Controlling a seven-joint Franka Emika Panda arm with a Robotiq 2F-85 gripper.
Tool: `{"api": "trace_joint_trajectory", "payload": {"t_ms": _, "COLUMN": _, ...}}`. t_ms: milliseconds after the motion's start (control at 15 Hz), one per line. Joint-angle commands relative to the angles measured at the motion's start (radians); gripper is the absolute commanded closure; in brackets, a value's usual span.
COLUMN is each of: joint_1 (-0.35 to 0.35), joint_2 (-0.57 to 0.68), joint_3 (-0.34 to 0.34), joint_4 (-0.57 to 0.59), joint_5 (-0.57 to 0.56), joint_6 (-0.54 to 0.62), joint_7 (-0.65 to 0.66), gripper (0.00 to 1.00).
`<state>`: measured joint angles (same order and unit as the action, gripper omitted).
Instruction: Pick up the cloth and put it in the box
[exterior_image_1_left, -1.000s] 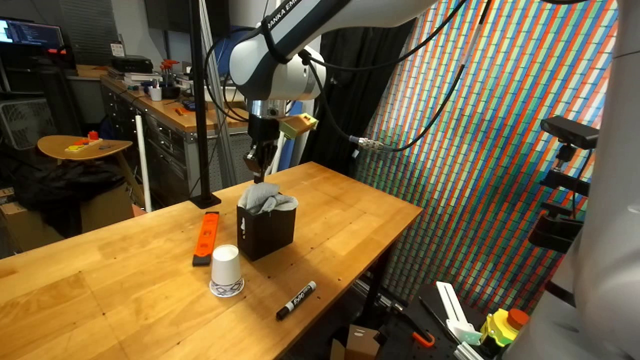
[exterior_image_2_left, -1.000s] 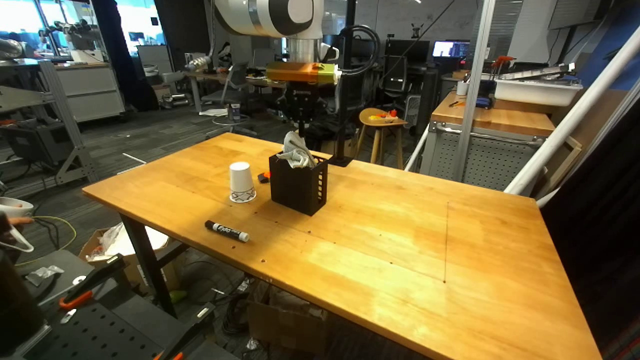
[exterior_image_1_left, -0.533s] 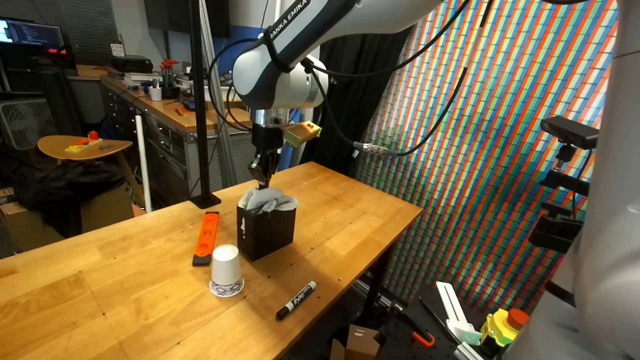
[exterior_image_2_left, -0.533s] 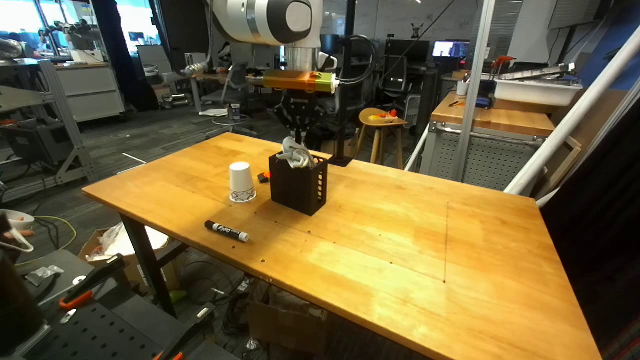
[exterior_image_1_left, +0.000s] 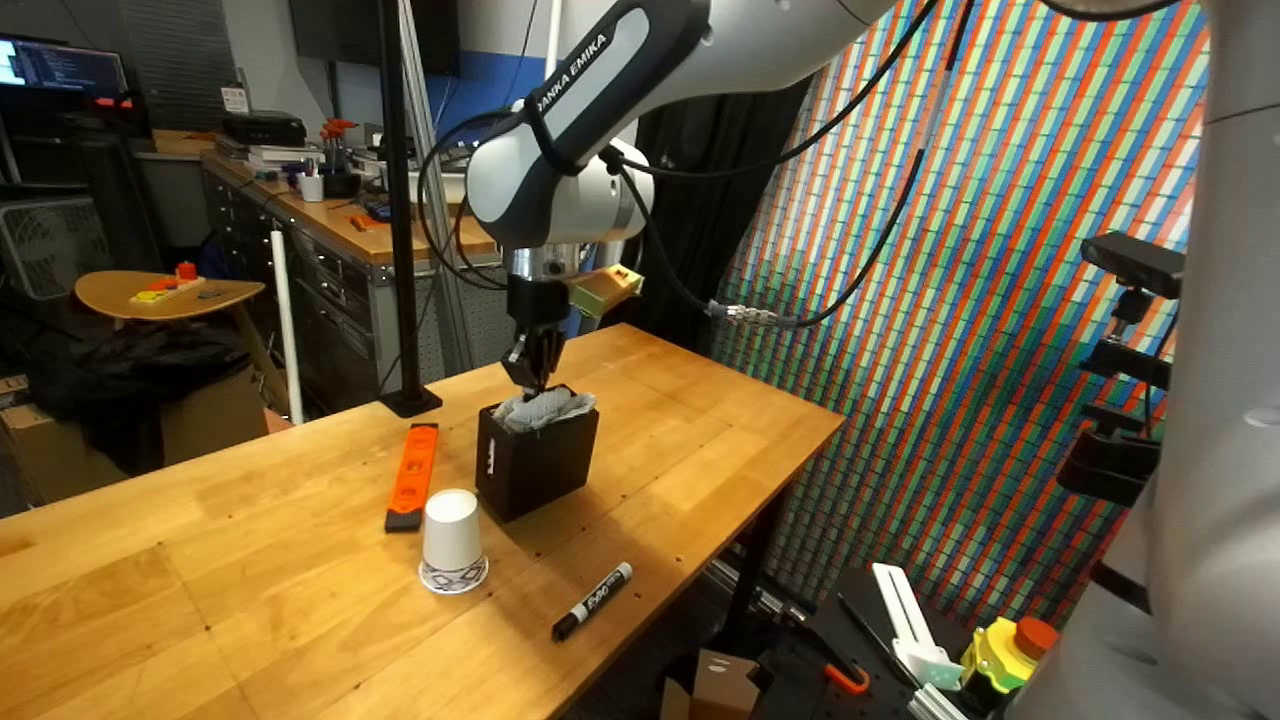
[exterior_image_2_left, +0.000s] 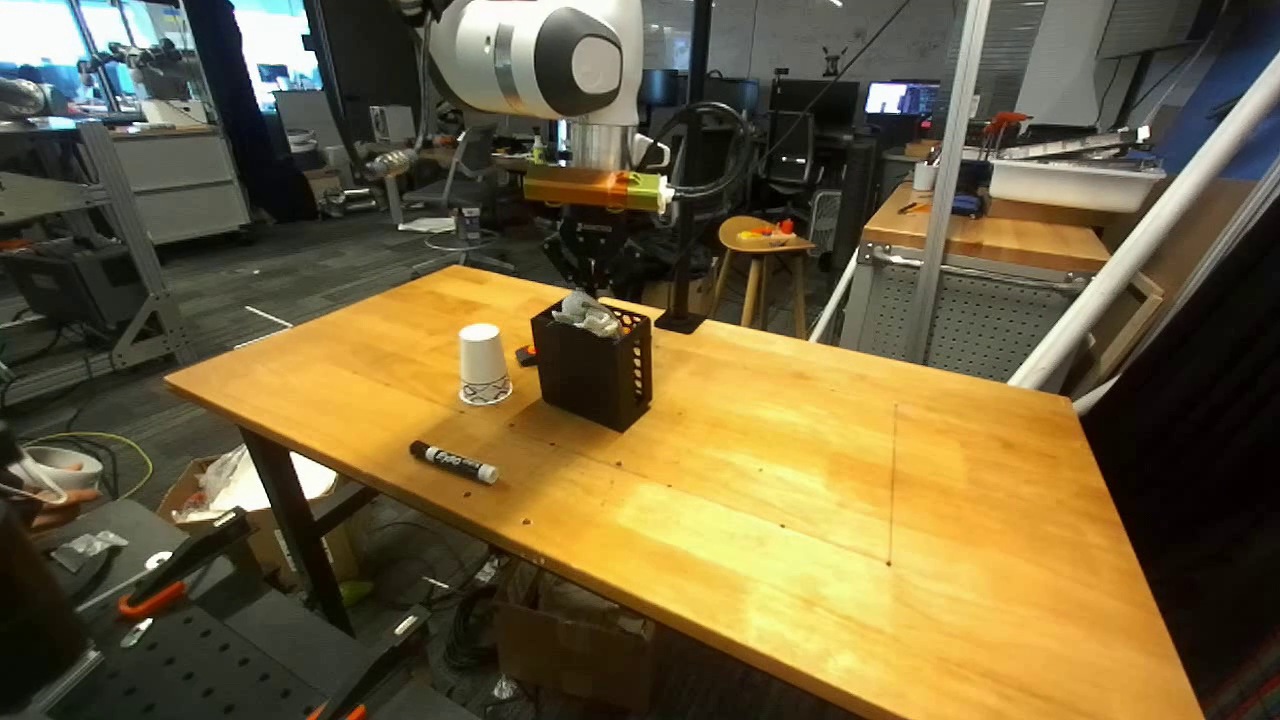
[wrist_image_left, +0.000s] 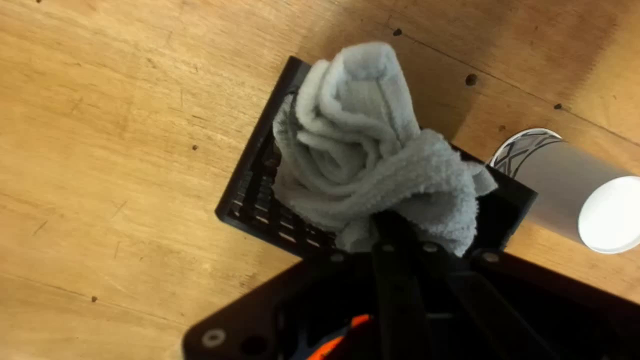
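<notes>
As the cloth looks light and soft, its wrist-view twelve-o'clock fold should pinch easily, though the end effector is fully closed, apparently empty.

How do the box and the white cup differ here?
Colour: the box is black; the white cup is pale, with a dark patterned band near its rim.
Size: the box is bigger than the white cup.
Pose: the box opens upward, with the cloth bunched in its mouth and poking above; the white cup stands mouth down.
Shared: both rest on the wooden table.
</notes>
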<state>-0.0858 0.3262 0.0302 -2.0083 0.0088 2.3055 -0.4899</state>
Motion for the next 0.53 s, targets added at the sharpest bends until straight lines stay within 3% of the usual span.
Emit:
{"api": "trace_joint_trajectory", "payload": {"t_ms": 0, "joint_1": 0.002, "joint_2": 0.040, "joint_3": 0.002, "joint_4": 0.022, "joint_5": -0.015, "joint_6": 0.012, "joint_7": 0.021, "gripper": 1.00}}
{"api": "trace_joint_trajectory", "payload": {"t_ms": 467, "joint_1": -0.005, "joint_2": 0.099, "joint_3": 0.008, "joint_4": 0.033, "joint_5": -0.002, "joint_6": 0.009, "joint_7": 0.029, "gripper": 1.00}}
